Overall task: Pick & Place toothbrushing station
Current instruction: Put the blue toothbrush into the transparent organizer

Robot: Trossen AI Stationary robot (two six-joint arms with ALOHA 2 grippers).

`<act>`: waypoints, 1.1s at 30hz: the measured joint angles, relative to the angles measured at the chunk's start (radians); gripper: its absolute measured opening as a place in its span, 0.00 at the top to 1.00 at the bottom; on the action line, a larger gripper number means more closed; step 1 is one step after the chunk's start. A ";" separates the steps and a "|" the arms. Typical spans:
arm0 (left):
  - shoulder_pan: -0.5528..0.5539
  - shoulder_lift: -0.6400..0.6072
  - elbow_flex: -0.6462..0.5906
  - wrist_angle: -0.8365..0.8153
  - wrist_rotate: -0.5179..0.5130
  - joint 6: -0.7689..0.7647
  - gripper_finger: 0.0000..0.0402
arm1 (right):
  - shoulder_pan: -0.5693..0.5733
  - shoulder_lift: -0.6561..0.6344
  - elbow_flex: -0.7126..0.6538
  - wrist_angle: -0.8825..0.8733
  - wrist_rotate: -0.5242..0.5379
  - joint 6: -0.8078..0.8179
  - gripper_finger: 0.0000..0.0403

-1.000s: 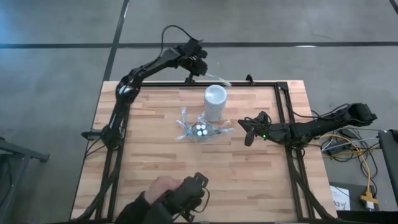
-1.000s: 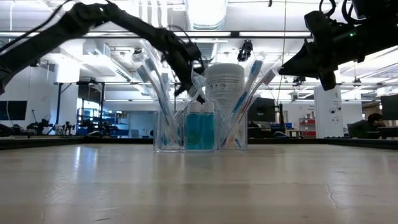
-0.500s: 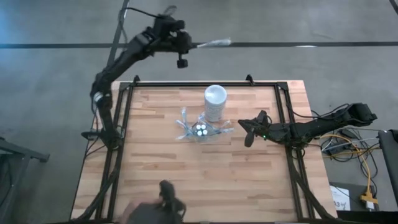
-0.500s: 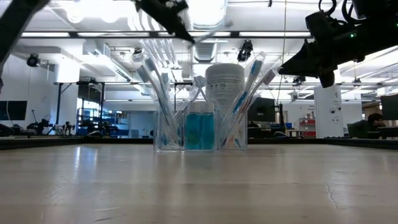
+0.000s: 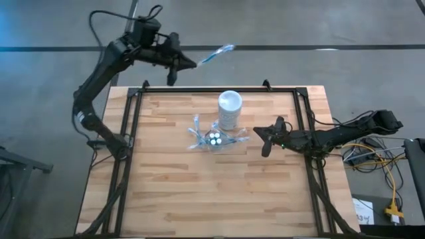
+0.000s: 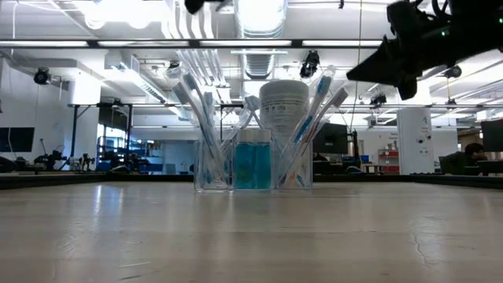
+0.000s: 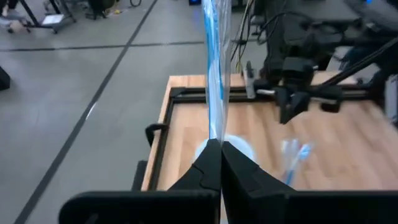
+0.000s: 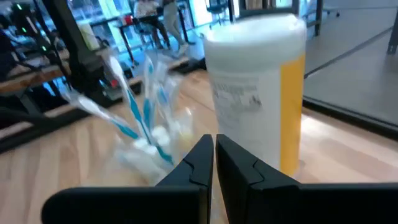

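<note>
Left tool (image 5: 192, 64) is raised past the far edge of the light wooden counter (image 5: 166, 186), over the grey floor (image 5: 319, 23). Its fingers (image 7: 208, 168) are pinched together on a thin pale blue-white wrapped toothbrush (image 5: 218, 53), which sticks out from the tips toward the right; in the left wrist view the same brush runs straight away from the closed tips.

Right tool (image 5: 264, 139) hangs above the counter's right half, just right of the station, fingers closed on nothing. In the right wrist view its tips point at the tall white cylindrical cup (image 8: 258, 93).

Station sits mid-counter. White cup (image 5: 230, 109) stands upright at the far side. Just in front of it, the small clear plastic holder (image 5: 214, 140) contains the small teal tubes with white caps (image 5: 215, 139). Remaining pale toothbrushes (image 5: 196, 133) lean outward from the holder to both sides, as the low view shows (image 6: 200, 118).
</note>
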 joint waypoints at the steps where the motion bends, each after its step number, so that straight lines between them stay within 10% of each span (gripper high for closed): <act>1: 0.000 -0.024 -0.012 -0.001 0.002 -0.013 1.00 | 0.000 0.000 0.010 0.001 0.000 -0.001 0.96; 18: -0.033 -0.671 -0.811 0.269 0.013 -0.252 1.00 | -0.001 0.020 0.065 -0.034 -0.005 -0.201 0.96; 33: -0.060 -1.435 -1.485 0.533 0.010 -0.600 1.00 | -0.356 0.009 0.432 -0.480 -0.448 -0.295 0.96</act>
